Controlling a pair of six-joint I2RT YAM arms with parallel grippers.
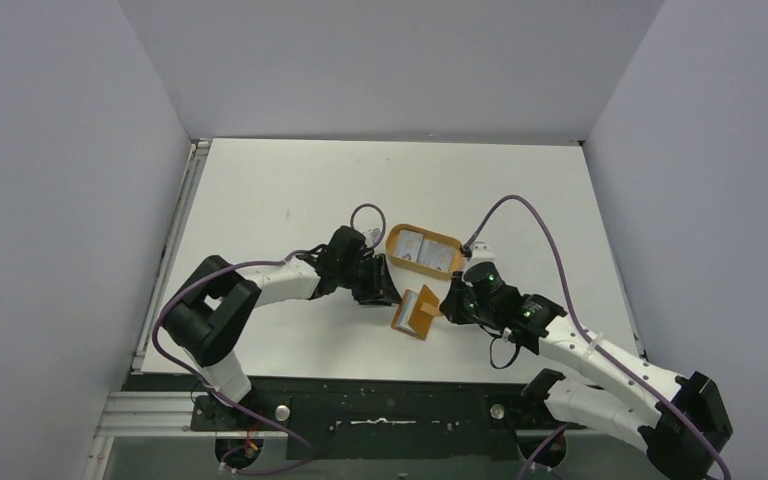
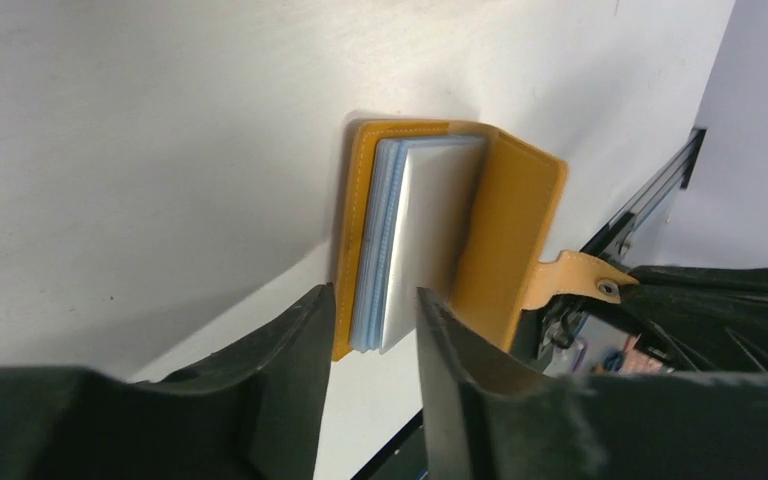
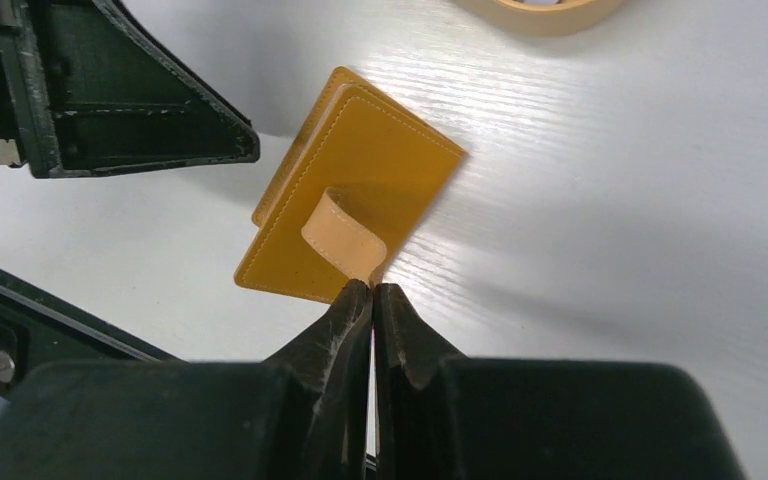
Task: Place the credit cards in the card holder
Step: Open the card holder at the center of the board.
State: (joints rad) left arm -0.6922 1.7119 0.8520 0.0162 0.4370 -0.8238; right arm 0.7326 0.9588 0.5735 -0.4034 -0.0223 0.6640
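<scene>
Close to the arm bases, on the white counter (image 1: 290, 200): card holder (image 1: 418, 312), orange-brown, propped half open. Right claw (image 3: 372, 290) clenched tight, pinching the tip of the pale snap tab (image 3: 340, 235), outer cover facing that wrist. From the other side, left claw (image 2: 375, 298) partly parted, fingers (image 2: 300, 340) flanking the near end of the clear inner pockets (image 2: 375, 240); gripping or merely beside them, not tellable. Topmost leaf pale grey, card or pocket unclear. Farther back, just beyond the holder: oval tan-rimmed tray (image 1: 457, 244), holding two credit cards (image 1: 412, 244) lying flat, side by side.
</scene>
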